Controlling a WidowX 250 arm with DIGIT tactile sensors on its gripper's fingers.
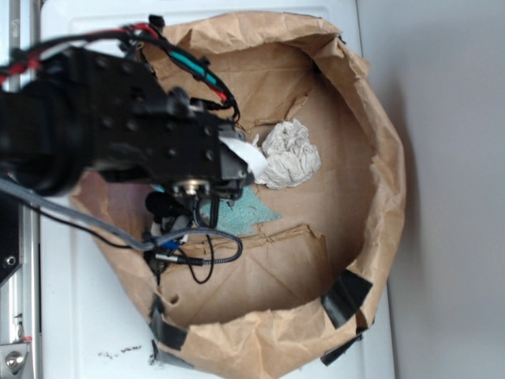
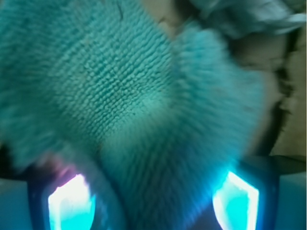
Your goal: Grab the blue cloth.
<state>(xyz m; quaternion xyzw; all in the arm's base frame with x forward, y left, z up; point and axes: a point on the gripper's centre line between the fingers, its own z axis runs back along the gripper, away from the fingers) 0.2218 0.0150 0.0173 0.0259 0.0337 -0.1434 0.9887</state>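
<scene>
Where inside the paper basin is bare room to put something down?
The floor right of the paper wad, up to the right paper wall, is bare. So is the lower floor, between the blue cloth and the front rim. The left is crowded: arm, cables and tool cover it.

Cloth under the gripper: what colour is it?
Teal blue-green cloth, looped terry; clearest in the wrist view.

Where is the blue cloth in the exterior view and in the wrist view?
Exterior: the blue cloth lies on the brown paper floor, lower centre, partly hidden under the arm.
Wrist: it fills most of the frame, lying between the two fingers of the hand.
Shared landmark: the crumpled paper wad, blurred at the wrist view's top right.
</scene>
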